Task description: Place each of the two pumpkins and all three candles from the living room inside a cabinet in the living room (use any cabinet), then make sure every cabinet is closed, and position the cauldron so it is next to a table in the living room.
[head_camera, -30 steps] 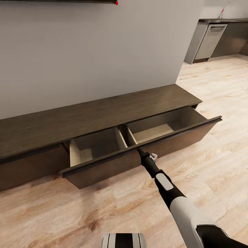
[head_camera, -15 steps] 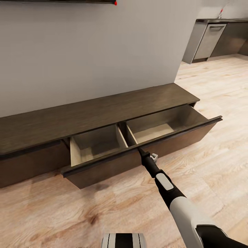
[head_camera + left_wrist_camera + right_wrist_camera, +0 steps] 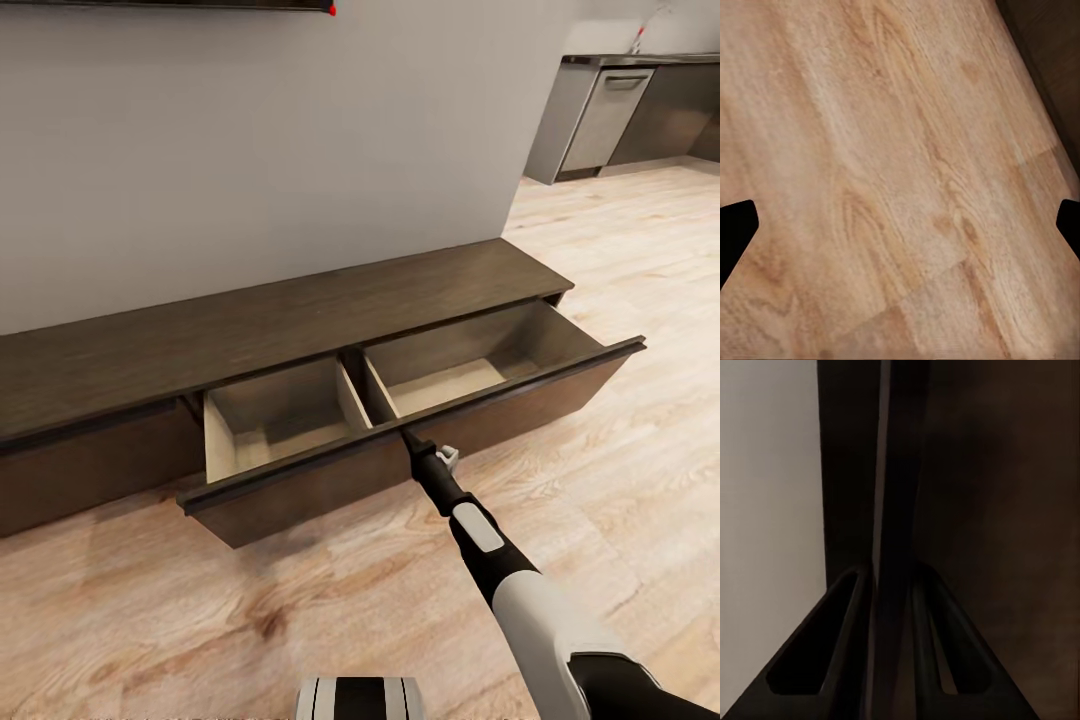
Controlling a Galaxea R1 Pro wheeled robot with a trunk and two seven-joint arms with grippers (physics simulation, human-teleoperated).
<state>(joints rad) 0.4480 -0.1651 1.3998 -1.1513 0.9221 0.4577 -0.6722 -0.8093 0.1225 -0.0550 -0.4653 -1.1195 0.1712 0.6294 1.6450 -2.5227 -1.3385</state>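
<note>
The long low dark-brown cabinet (image 3: 250, 330) stands against the grey wall. Its wide drawer (image 3: 300, 490) is pulled out, and two pale compartments inside hold nothing. My right gripper (image 3: 408, 436) is shut on the top edge of the drawer front, near its middle. In the right wrist view the two fingers (image 3: 847, 607) clamp the thin dark panel edge (image 3: 900, 472). My left gripper (image 3: 900, 225) is open over bare wooden floor, with a corner of dark cabinet beyond it. The pumpkins, candles, cauldron and table are out of view.
A grey wall (image 3: 250, 150) rises behind the cabinet. Kitchen units with a dishwasher (image 3: 610, 110) stand at the far right past the wall's end. Wooden floor (image 3: 620, 480) spreads in front and to the right. My base (image 3: 360, 697) shows at the lower edge.
The drawer has slid further out of the cabinet with my right gripper on it, and more of its pale inside shows. The view has drawn back slightly.
</note>
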